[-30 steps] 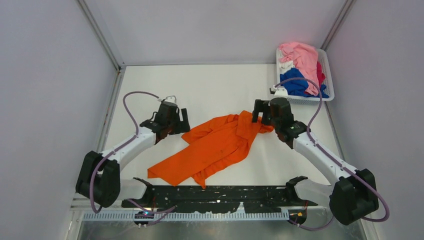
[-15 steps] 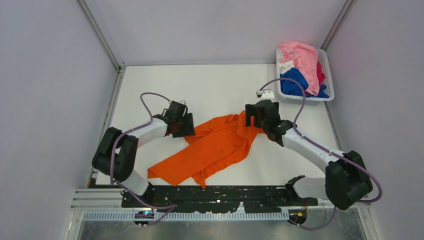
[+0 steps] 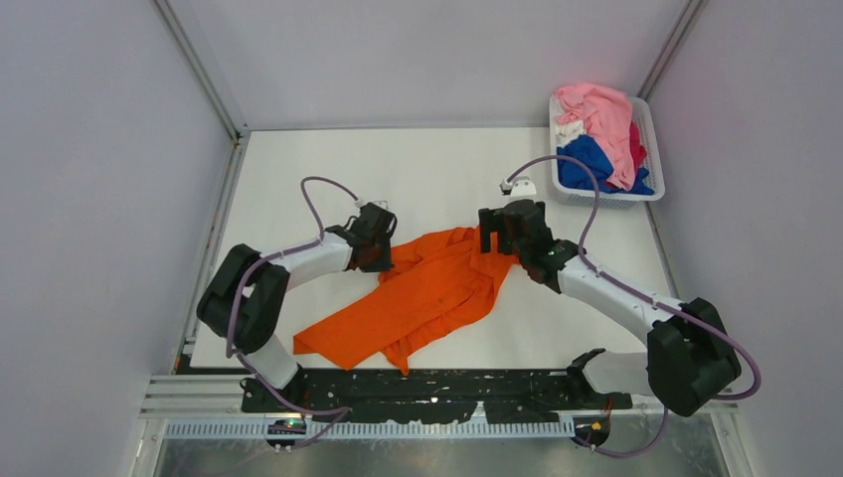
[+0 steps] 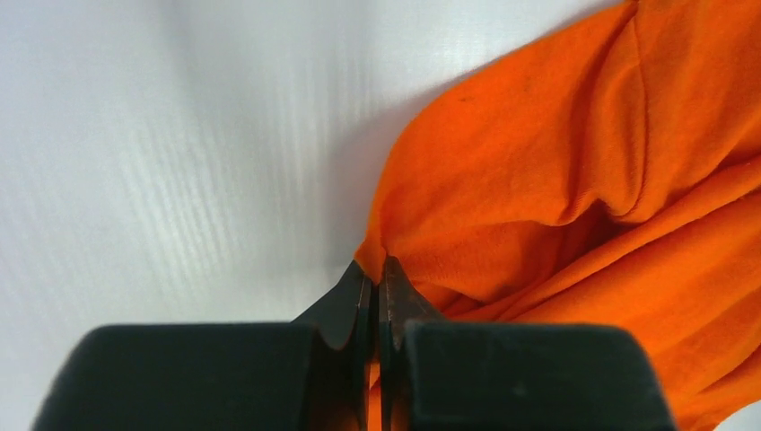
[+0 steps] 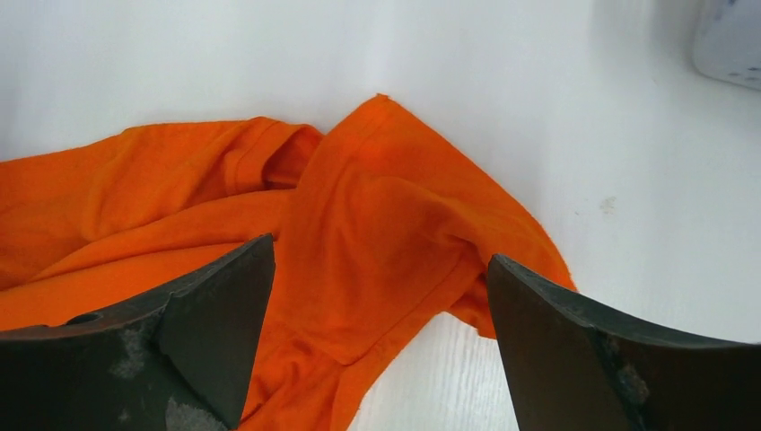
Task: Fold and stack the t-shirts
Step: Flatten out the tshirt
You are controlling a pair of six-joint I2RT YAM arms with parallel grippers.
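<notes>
I see the orange shirt (image 3: 427, 298) lying crumpled on the table (image 3: 427, 169), in the middle between the two arms. It runs on a slant from a bunched upper end on the right down to a flatter, pointed end near the front left. The cloth is folded over itself in long creases, and one sleeve or corner sticks out toward the right arm.

My left end effector (image 4: 377, 280) is closed on the shirt's upper left edge, with a small peak of cloth pinched between its tips; orange shows in the slit between the fingers. My right end effector (image 5: 377, 256) is spread wide, and its two fingers stand on either side of the bunched right end, above the cloth.

In the far right corner sits a white basket (image 3: 648, 119) holding a heap of other shirts: pink (image 3: 596, 104) on top, blue (image 3: 587, 164) below, a bit of white (image 3: 569, 129) and magenta (image 3: 637, 144). The right arm's purple cable (image 3: 587, 189) loops in front of the basket.
</notes>
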